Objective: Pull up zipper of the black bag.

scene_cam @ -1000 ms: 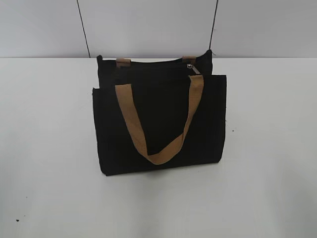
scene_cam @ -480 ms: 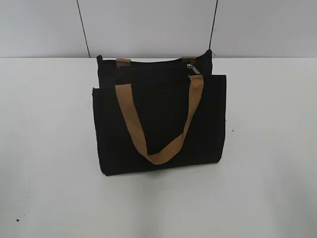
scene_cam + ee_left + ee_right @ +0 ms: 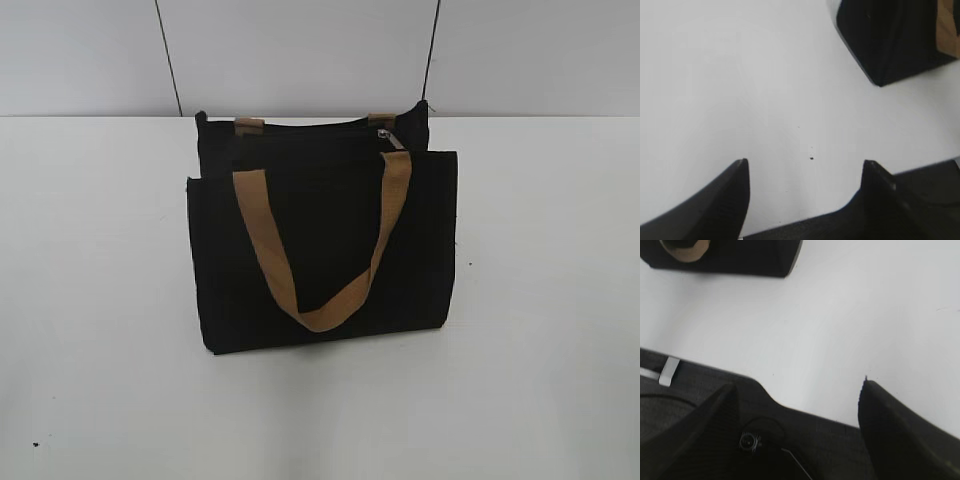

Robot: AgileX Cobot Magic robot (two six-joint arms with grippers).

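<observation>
The black bag (image 3: 320, 250) stands upright in the middle of the white table, a tan strap handle (image 3: 320, 250) hanging over its front panel. The silver zipper slider (image 3: 388, 138) sits at the right end of the top zip track. Neither gripper shows in the exterior view. In the left wrist view my left gripper (image 3: 805, 172) is open over bare table, with a corner of the bag (image 3: 890, 40) at the top right. In the right wrist view my right gripper (image 3: 797, 395) is open and empty, the bag's lower corner (image 3: 740, 257) at the top left.
The white table (image 3: 540, 300) stretches wide on both sides of the bag and in front of it. A grey wall with two dark seams stands behind. Small dark specks (image 3: 35, 445) lie near the front left. Dark robot base parts (image 3: 700, 385) fill the right wrist view's lower left.
</observation>
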